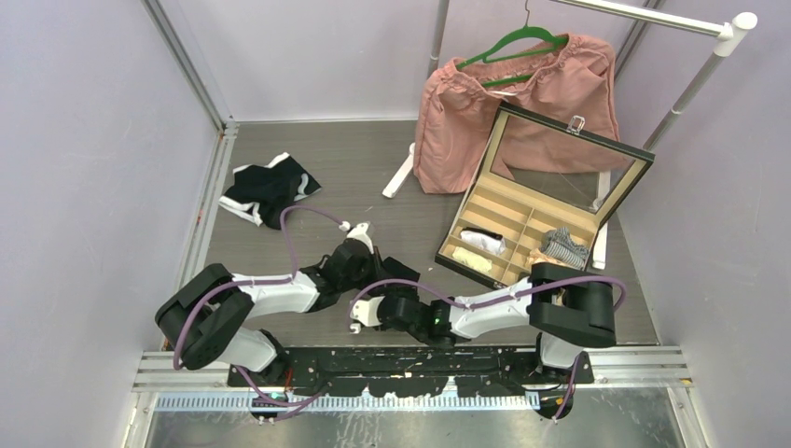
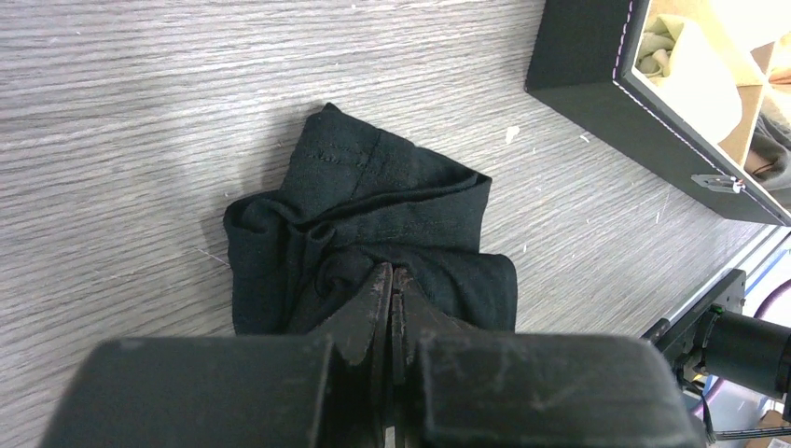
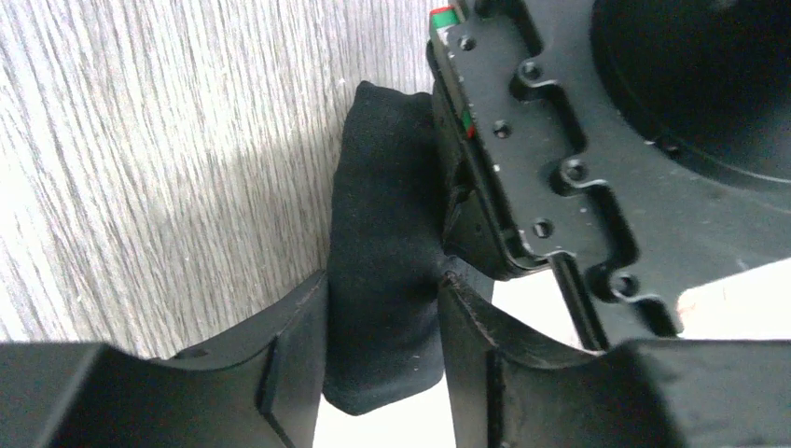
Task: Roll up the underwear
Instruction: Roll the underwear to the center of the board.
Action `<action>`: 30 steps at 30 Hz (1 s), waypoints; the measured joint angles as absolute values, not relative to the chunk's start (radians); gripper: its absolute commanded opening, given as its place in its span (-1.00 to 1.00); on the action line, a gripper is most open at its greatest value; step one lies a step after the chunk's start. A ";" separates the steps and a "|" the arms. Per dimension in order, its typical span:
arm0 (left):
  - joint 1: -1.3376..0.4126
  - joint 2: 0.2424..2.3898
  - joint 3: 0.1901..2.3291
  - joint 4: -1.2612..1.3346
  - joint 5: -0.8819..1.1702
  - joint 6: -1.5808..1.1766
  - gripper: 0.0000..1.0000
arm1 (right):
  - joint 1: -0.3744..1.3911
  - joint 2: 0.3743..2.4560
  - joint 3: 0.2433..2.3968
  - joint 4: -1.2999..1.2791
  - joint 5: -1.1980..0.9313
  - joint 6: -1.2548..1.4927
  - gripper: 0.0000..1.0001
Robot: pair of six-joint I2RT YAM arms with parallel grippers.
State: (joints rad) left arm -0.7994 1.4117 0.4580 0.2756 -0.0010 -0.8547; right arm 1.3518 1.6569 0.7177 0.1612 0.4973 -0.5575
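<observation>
While grey wood-grain table [image 1: 373,159] sits btw lilac walls [image 1: 93,140], R hand [image 3: 382,289] grips black underwear [image 2: 373,215], L hand [image 2: 392,280] clenched.

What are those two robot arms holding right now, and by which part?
Both hold the black underwear: the left fingers pinch a bunched fold at its edge; the right fingers clasp its rolled end.

Black underwear [image 2: 373,215]; grey wood-grain table [image 2: 140,93]; pink garment [image 1: 448,140].
</observation>
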 measured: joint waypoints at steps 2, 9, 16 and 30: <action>-0.795 1.413 0.456 0.282 0.002 -0.855 -0.99 | 1.357 1.668 0.718 0.165 0.506 -0.564 -0.39; -0.776 1.423 0.453 0.303 0.025 -0.853 -0.99 | 1.361 1.690 0.717 0.195 0.542 -0.569 -0.98; -0.760 1.322 0.465 0.156 0.023 -0.841 -0.99 | 1.343 1.662 0.714 0.206 0.479 -0.507 -0.98; -0.736 0.801 0.488 -0.387 -0.187 -0.811 -0.96 | 1.128 1.512 0.702 0.111 0.073 -0.187 -0.98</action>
